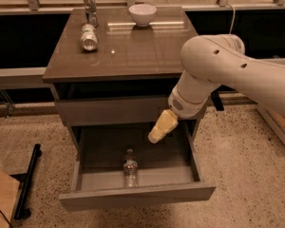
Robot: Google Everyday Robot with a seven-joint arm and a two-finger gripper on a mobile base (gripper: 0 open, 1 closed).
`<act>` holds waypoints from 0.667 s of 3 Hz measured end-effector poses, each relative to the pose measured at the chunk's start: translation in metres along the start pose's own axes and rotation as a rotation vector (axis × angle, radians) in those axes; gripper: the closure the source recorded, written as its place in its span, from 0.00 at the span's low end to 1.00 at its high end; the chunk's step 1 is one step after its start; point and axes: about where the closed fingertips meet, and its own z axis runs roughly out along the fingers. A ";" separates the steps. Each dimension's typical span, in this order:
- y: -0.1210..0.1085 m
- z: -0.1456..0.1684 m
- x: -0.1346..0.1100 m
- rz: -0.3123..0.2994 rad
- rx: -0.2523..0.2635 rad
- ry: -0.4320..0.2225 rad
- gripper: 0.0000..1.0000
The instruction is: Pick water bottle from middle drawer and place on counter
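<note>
bottle: The bottle (130, 167) was in the open drawer (161, 175), centre-left on the floor, base close to the front wall, cap toward the cabinet. Looked like it was lying lengthwise, but it could have been upright. Couldn't tell.
contact: none. Nothing touched the bottle.
gripper: The gripper (161, 126) hung over the drawer's right-rear area, tilted down-left. It sat above and right of the bottle, apart from it, just below the upper front (109, 110).
gripper state: couldn't tell open or closed. It carried nothing.
arm: The arm (218, 65) came in from the right. Its bulky wrist sat near the counter (133, 51) edge and the drawer's right wall.
counter load: can (89, 37) on its side at back-left, glass (89, 4) behind it, bowl (142, 13) at back-centre.
stage (my read): approach. Grasp not yet made, lift and place pending.
risk 1: a round, light bottle would roll or skid if touched off-centre, ending against the front wall where the reach is tight.
risk 2: thin plastic. Too much squeeze would crush it or pop it out, too little would drop it on the lift.
risk 3: the wrist could clip the upper front or the counter overhang going down or coming out, since the gap looked narrow.
risk 4: pushing on the drawer wall could slide the drawer and shift the target.
risk 5: placing too far back-left could knock the can, which would roll.
</note>
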 end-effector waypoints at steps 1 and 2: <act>-0.002 0.019 -0.001 0.064 -0.022 0.004 0.00; -0.008 0.059 -0.005 0.163 -0.075 -0.007 0.00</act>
